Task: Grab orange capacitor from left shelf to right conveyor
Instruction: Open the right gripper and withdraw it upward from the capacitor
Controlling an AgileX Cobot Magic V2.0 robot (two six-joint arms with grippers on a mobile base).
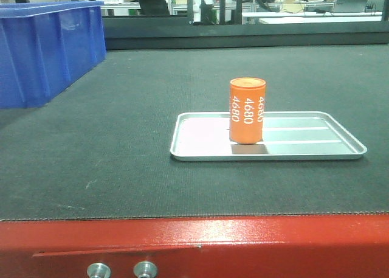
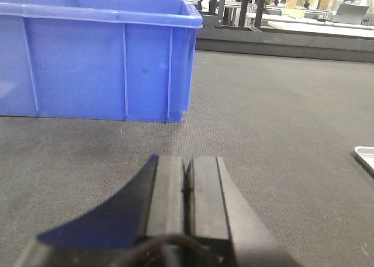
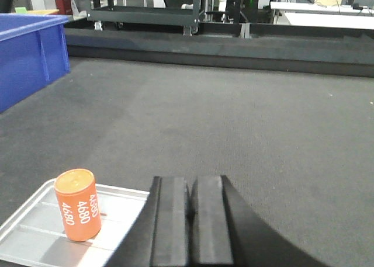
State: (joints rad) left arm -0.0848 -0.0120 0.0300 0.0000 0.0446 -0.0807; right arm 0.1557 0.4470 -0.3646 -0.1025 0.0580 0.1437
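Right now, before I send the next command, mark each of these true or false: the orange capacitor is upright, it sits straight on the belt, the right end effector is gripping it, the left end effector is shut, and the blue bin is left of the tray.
1. The orange capacitor stands upright. True.
2. It sits directly on the conveyor belt. False: it stands in the shallow silver tray, which lies on the belt.
3. The right end effector is gripping it. False: its jaws are shut on nothing, and the capacitor stands apart to its left.
4. The left end effector is shut. True, and empty.
5. The blue bin is left of the tray. True in the front view.
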